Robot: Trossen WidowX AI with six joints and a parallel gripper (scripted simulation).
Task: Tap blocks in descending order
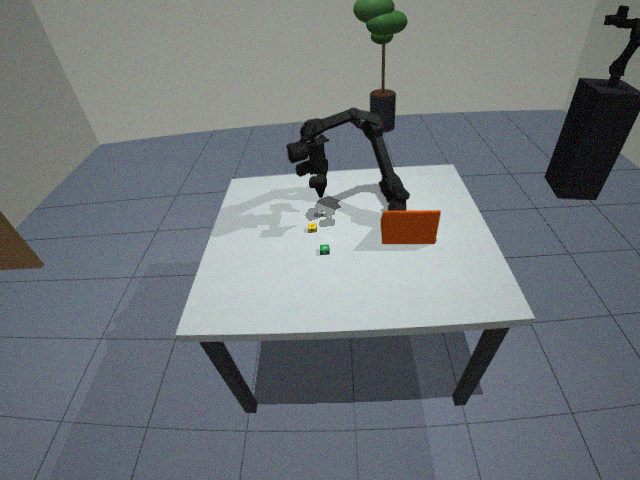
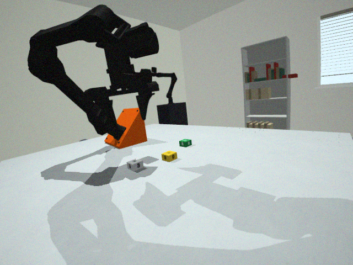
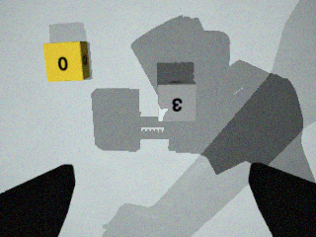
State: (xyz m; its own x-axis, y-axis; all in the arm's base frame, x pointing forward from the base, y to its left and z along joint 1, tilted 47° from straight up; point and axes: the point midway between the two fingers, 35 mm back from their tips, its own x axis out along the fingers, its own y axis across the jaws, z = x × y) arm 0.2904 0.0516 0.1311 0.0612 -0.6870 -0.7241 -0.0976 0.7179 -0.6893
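My gripper [image 1: 320, 193] [image 2: 130, 122] [image 3: 163, 174] is open and empty, pointing down above the table near the white block. The white block [image 1: 320, 212] [image 2: 135, 164] [image 3: 179, 103] shows a 3. It lies in the arm's shadow and, in the wrist view, a little beyond the fingertips, slightly right of the middle between them. The yellow block [image 1: 312, 227] [image 2: 169, 156] [image 3: 64, 62] shows a 0 and lies at the upper left of the wrist view. The green block [image 1: 324, 250] [image 2: 185, 142] lies past the yellow one, outside the wrist view; its digit is too small to read.
An orange wedge [image 1: 410, 227] [image 2: 135, 130] stands on the white table [image 1: 361, 294] [image 2: 256, 159] beside the arm's base, to the right of the blocks in the top view. The arm's shadows fall across the table around the white block.
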